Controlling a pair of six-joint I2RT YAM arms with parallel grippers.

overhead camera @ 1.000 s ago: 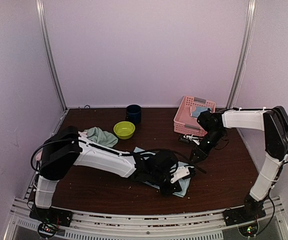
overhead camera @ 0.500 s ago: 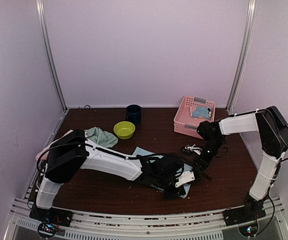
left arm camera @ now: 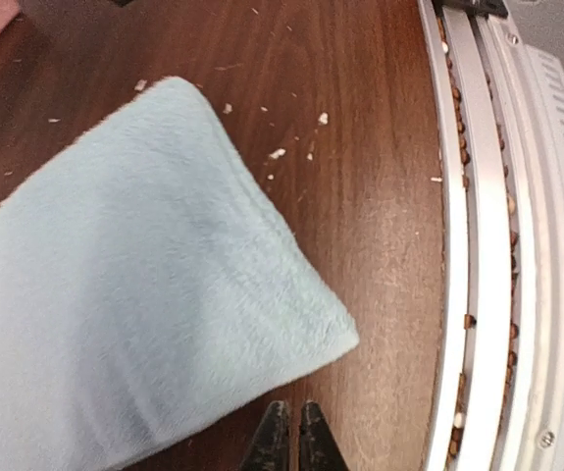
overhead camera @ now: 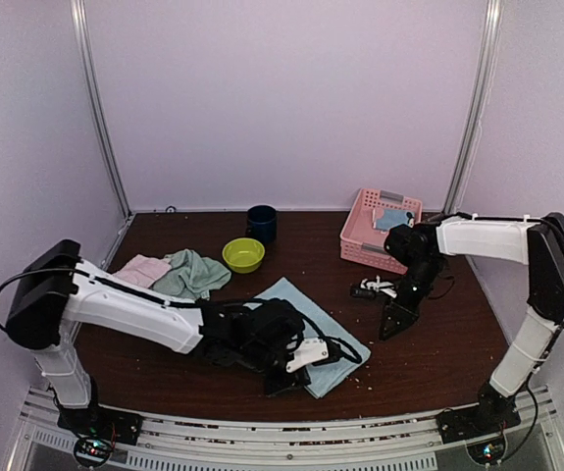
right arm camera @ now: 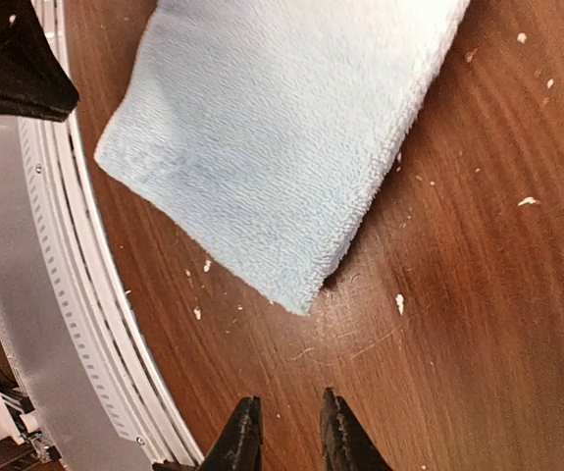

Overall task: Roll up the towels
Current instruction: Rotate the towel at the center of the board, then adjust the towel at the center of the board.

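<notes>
Plain pale-blue terry towel (overhead camera: 306, 319): lying flat on the counter (overhead camera: 438, 363), its corner sitting just ahead-right of the left arm's jaws, closed, gripping nothing. The right arm's jaws hanging slightly parted, empty, farther off.

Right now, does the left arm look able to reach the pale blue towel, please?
Probably yes: the left hand sits just short of the near edge of the pale blue towel, with only tabletop between them.
</notes>
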